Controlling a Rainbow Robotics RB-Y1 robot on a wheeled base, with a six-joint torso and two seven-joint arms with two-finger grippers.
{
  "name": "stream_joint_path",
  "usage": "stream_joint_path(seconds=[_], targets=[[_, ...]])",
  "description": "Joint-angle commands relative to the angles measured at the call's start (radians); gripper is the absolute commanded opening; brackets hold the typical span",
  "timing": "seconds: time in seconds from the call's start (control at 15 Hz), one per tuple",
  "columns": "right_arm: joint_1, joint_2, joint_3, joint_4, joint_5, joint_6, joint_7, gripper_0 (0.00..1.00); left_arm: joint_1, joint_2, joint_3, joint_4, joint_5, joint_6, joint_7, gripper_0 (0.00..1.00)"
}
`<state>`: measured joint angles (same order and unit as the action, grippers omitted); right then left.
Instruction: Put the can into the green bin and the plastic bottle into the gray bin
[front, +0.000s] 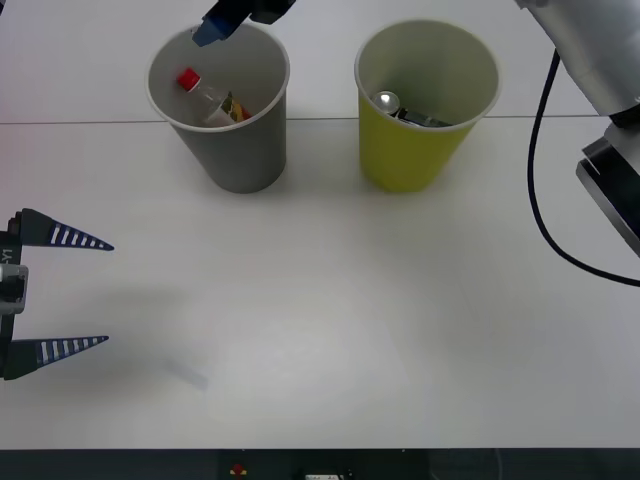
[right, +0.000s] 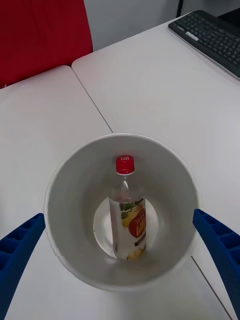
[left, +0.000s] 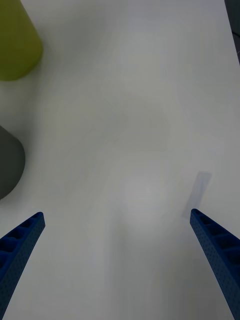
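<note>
The gray bin (front: 232, 150) stands at the back left, and the plastic bottle (front: 208, 98) with its red cap leans inside it. To its right, the green bin (front: 410, 150) holds the can (front: 388, 100), silver top up. My right gripper (front: 235, 15) hovers over the gray bin's far rim. In the right wrist view its fingers (right: 20, 245) are open on either side of the gray bin (right: 65, 200), with the bottle (right: 127, 220) below them and untouched. My left gripper (front: 105, 293) waits open above the table at the left edge, holding nothing.
A black cable (front: 535, 190) hangs from the right arm (front: 590, 50) at the back right. A keyboard (right: 212, 40) and a red chair (right: 40, 35) lie beyond the bins. The left wrist view shows bare white table (left: 130, 125) beside both bins.
</note>
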<state>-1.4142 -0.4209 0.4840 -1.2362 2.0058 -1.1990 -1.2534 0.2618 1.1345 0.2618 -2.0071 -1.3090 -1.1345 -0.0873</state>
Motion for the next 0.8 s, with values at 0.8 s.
stream_joint_path(seconds=[0.8], targets=[[0.709,-0.389,-0.357,-0.749,-0.265,-0.070,0.249,1.00,0.000,0.000,0.000,0.000,0.000,0.000,0.000,1.00]])
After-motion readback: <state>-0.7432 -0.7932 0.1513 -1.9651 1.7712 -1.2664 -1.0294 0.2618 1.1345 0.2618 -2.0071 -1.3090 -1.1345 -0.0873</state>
